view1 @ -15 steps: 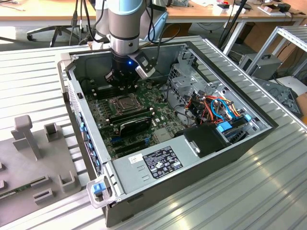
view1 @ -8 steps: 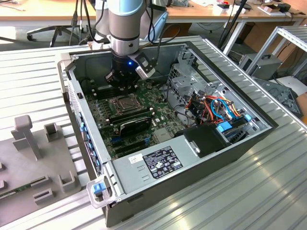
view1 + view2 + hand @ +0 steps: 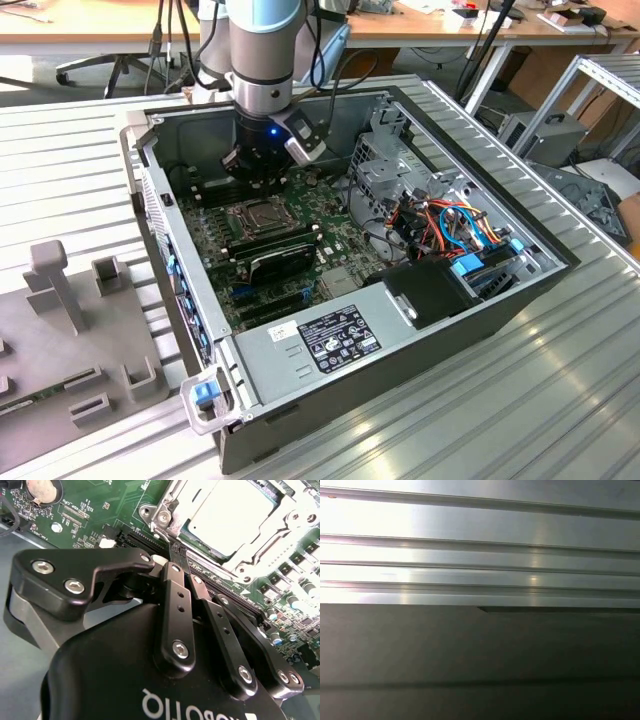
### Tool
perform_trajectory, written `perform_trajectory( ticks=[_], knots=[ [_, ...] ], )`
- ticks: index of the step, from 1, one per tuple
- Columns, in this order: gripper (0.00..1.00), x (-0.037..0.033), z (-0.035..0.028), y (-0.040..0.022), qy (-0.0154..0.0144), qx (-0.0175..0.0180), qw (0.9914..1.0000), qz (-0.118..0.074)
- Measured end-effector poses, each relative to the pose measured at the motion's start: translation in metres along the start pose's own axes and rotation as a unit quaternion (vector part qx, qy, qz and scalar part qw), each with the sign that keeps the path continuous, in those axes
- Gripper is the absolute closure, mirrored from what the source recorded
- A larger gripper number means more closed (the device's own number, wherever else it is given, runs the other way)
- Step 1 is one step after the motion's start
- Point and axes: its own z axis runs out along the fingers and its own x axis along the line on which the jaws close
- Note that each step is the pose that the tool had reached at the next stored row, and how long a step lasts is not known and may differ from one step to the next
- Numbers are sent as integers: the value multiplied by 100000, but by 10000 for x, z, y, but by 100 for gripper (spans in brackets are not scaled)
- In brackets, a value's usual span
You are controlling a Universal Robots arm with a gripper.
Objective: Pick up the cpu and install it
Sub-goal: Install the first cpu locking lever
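The cpu [image 3: 235,515] is cut off by the frame edge.

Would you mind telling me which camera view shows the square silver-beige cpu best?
The second wrist view: the cpu lies large inside its metal socket frame. In the exterior view, the cpu is a small square on the green motherboard.

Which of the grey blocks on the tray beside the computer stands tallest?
The T-shaped post at the tray's far end, on the exterior view's left. It rises well above the low, squat blocks around it.
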Motion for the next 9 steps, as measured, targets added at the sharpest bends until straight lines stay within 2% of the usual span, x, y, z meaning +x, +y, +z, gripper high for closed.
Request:
perform_trajectory(
  ticks=[9],
  knots=[
    [89,-25,1,2,89,-9,100000,1]
  ],
)
